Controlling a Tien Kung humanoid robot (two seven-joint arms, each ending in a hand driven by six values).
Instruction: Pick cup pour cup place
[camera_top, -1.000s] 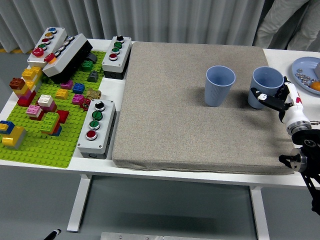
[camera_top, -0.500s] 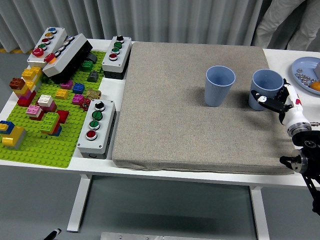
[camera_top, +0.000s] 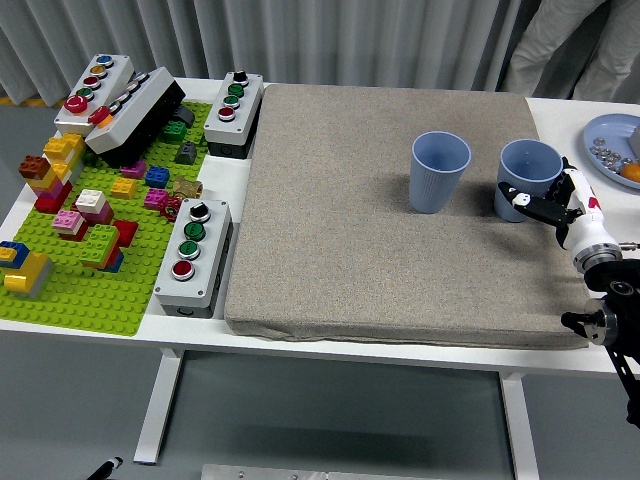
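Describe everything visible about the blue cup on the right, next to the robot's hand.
The right-hand blue cup is pale blue, plastic-looking, with faint vertical ribs and a round open mouth. It stands upright on the grey mat, near its right edge, apart from the other blue cup. No contents show inside. The right hand has its fingers astride the cup, one across its near side and one at its right side by the rim.

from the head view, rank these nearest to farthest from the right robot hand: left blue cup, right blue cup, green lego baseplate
1. Right blue cup, at the right robot hand.
2. Left blue cup, mid-mat, further left.
3. Green lego baseplate, far left of the table.
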